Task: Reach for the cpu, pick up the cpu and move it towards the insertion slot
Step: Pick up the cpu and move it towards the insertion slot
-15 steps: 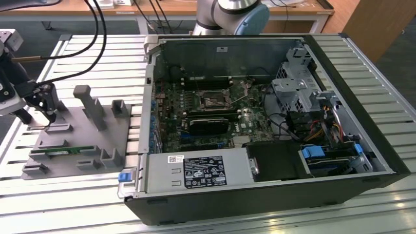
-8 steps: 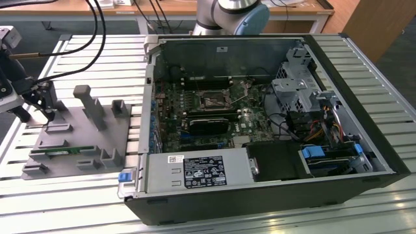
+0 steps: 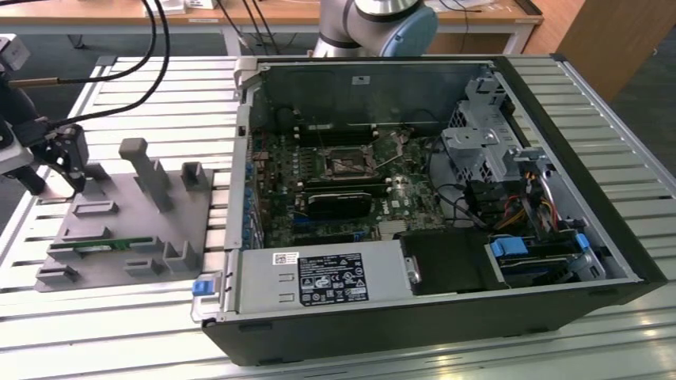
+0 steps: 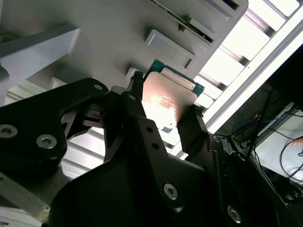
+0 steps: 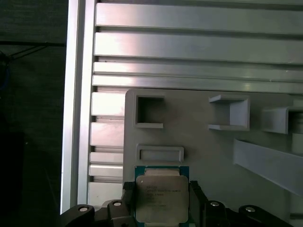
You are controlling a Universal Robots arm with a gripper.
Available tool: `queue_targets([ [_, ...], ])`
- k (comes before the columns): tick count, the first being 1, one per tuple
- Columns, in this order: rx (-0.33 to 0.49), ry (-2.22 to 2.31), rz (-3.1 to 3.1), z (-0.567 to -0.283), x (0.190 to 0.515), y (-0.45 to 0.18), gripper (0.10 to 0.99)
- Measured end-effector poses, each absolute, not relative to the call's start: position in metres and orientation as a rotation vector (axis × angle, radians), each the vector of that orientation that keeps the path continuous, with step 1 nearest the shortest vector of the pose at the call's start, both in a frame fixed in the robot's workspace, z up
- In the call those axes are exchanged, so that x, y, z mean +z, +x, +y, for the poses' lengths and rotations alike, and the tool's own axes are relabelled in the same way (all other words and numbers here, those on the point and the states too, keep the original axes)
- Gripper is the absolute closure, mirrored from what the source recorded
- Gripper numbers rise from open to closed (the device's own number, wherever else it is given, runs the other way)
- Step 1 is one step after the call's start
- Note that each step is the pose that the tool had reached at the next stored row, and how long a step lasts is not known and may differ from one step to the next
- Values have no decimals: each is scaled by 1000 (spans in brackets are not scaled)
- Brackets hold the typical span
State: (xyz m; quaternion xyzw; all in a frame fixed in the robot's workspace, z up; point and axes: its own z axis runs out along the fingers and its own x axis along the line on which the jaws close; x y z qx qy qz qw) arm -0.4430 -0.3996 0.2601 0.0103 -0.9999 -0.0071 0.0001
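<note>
1. Gripper (image 4: 164, 97) is sitting closest to the lens in both wrist views. Its black jaws are pressing on two opposite edges of the cpu (image 5: 161, 194), clamped on it.
2. Cpu is showing a silvery top with a green rim, sitting over the grey tray (image 5: 213, 151) just beside a shallow rectangular recess. It's clear of the tray.
3. Exterior view, starting from its left: gripper is hovering at the tray's left end, and the tray is lying on the slatted metal counter (image 3: 158, 87).
4. Green memory stick (image 3: 93, 247) is lying along the tray edge nearest the exterior camera, apart from the gripper.
5. Further to the exterior view's right, the open PC case (image 3: 423, 317) is lying on its side, just beside the tray.
6. Insertion slot (image 3: 349, 164) is sitting mid-motherboard inside the case, well apart from the cpu and gripper.
</note>
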Motion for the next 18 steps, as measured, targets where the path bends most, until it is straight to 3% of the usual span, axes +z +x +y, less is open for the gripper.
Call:
queue_targets([
  [18, -14, 32, -3141, -399, 282, -443, 545],
])
